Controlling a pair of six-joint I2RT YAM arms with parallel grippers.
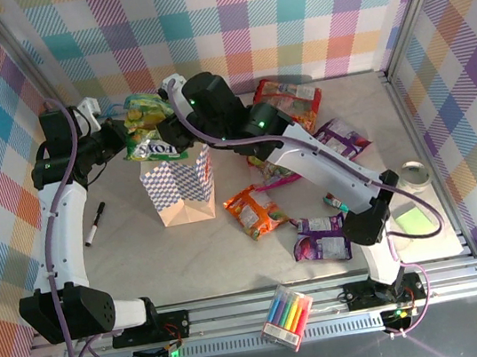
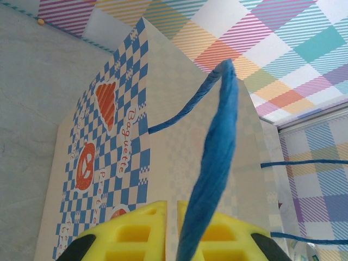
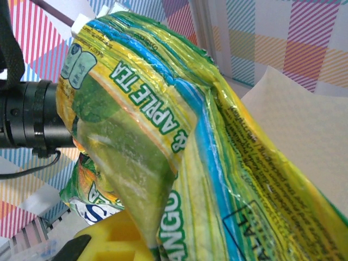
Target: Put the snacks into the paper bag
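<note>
The tan paper bag (image 1: 181, 187) with its blue-checked band stands upright left of centre. My left gripper (image 1: 115, 132) (image 2: 174, 209) is shut on the bag's blue cord handle (image 2: 217, 152), beside the bag wall (image 2: 109, 141). My right gripper (image 1: 172, 127) (image 3: 149, 247) is shut on a green-yellow snack packet (image 1: 144, 113) (image 3: 179, 136), held over the bag's mouth, and the packet hides one of its fingers. A red packet (image 1: 284, 95), an orange one (image 1: 257, 212) and purple ones (image 1: 321, 240) (image 1: 342, 138) lie on the table to the right.
A black pen (image 1: 95, 225) lies left of the bag. A clear pack of coloured markers (image 1: 286, 317) sits on the front rail. At the right edge are a round metal tin (image 1: 415, 174) and a green note pad (image 1: 415, 219). Checked walls close in the table.
</note>
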